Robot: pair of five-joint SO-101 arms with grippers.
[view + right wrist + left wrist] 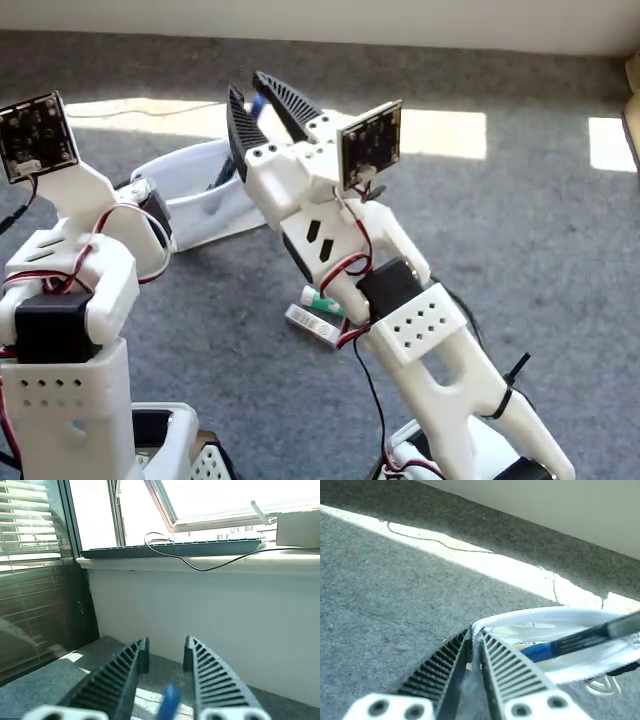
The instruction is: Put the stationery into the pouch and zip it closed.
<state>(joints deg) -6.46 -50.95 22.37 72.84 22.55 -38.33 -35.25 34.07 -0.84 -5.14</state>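
High view: grey carpet (560,260) under the pouch (195,205), white wall (400,15) behind.

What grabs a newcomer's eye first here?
The right gripper, raised open in the middle of the high view. The left gripper is shut on the rim of the white pouch, a blue-gripped pen sticking out of its mouth. More stationery lies on the grey carpet under the right arm.
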